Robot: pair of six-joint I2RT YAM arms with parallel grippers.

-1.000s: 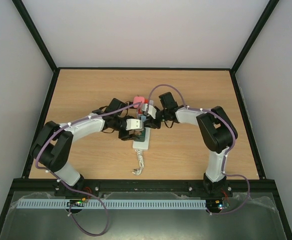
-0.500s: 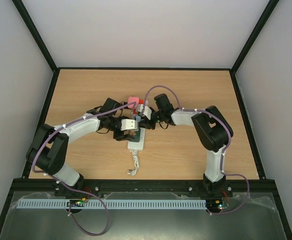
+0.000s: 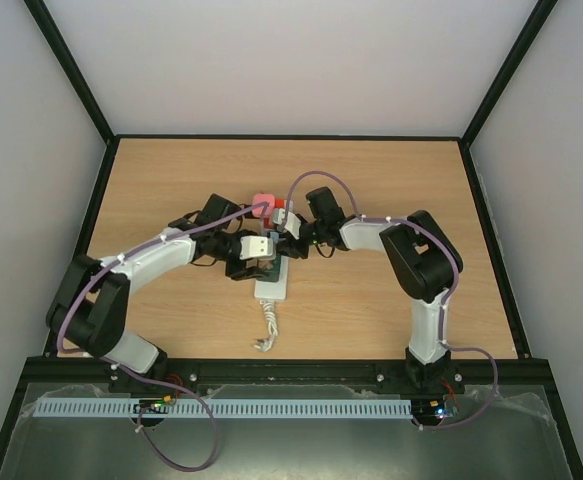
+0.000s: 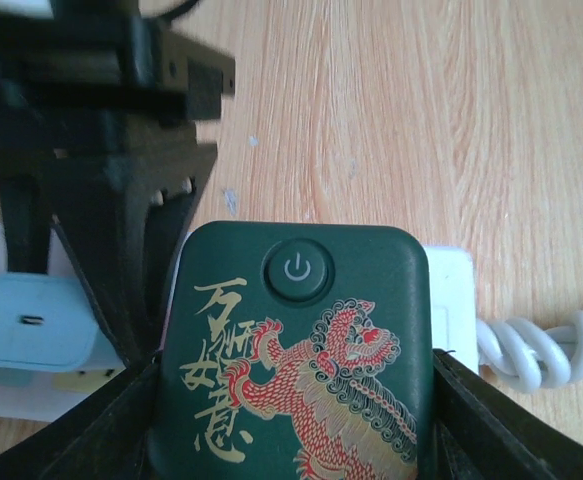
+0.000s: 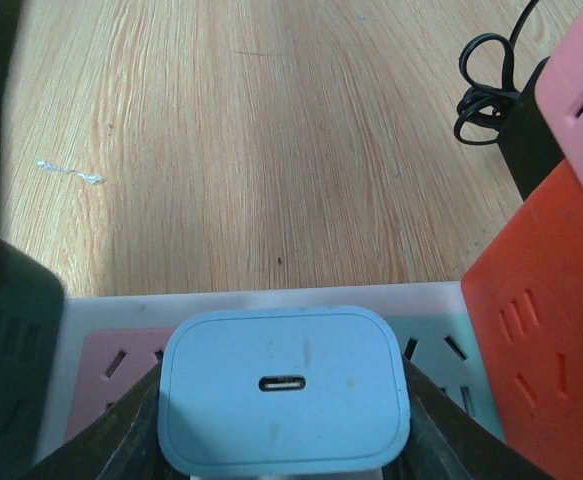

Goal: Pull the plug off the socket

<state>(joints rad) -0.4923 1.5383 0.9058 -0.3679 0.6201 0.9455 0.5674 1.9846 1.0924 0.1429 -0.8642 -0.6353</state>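
With socket mid-bench, L end effector pinched green block as brace and R end effector pinched blue plug, so pull prob. wanted straight up w/o rocking.

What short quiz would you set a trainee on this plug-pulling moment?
1. True or false: the light blue USB-C charger sits between the fingers of the right gripper.
2. The dark green adapter between the fingers of the left gripper bears: A) a dragon print, B) a flower print, C) no print.
3. Fill in: the power strip has its coiled cord trailing toward the ___ edge of the table.
Key: 1 true; 2 A; 3 near.
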